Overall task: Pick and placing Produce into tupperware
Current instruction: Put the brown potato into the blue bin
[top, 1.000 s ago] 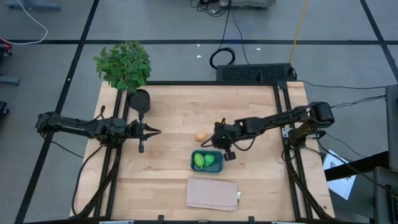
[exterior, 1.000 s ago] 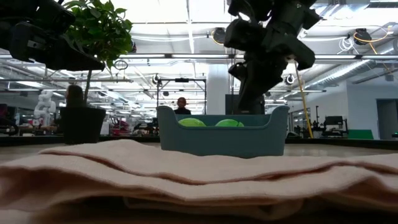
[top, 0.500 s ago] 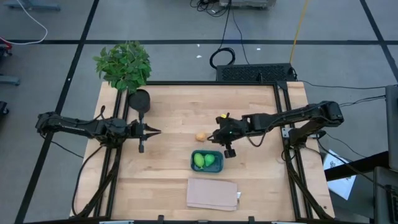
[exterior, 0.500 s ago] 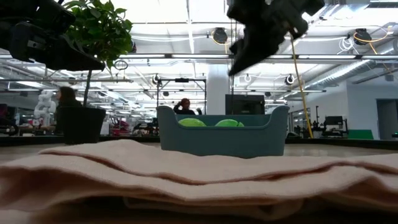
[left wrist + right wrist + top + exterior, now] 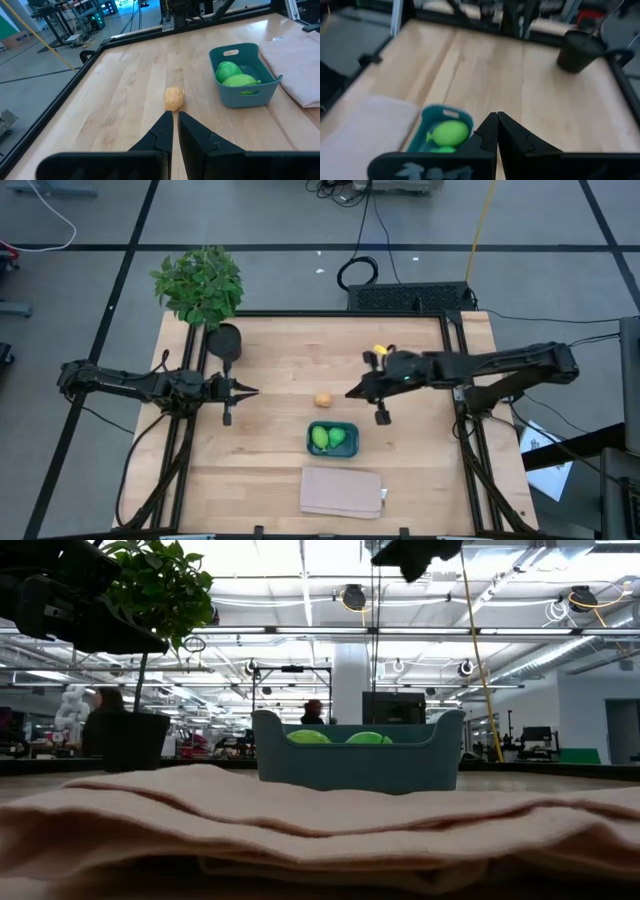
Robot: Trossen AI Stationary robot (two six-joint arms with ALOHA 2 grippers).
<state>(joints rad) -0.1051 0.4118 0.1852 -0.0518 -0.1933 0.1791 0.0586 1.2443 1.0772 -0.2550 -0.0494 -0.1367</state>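
Observation:
The teal tupperware (image 5: 332,438) stands on the table's near middle, with two green fruits (image 5: 227,70) (image 5: 240,81) lying in it. The orange-tan fruit (image 5: 323,400) rests on the bare wood just beyond the tupperware. My right gripper (image 5: 350,394) hovers, shut and empty, right of that fruit and high above the table; only its tip (image 5: 415,555) shows in the low view. In its wrist view (image 5: 496,116) it looks down on the tupperware (image 5: 442,131). My left gripper (image 5: 250,391) waits, shut, at the table's left, pointing at the orange-tan fruit (image 5: 174,98).
A folded beige cloth (image 5: 342,491) lies at the near edge, in front of the tupperware. A leafy plant (image 5: 200,285) in a dark pot (image 5: 225,342) stands at the far left corner. Bare wood spreads across the table's far and right parts. People show in the room behind.
My right gripper has risen from just over the tupperware's right side and moved slightly toward the table's far side, tipping from pointing steeply down to a slant about halfway to level. In the low view it has climbed almost out of the picture. The fruits and tupperware have stayed put.

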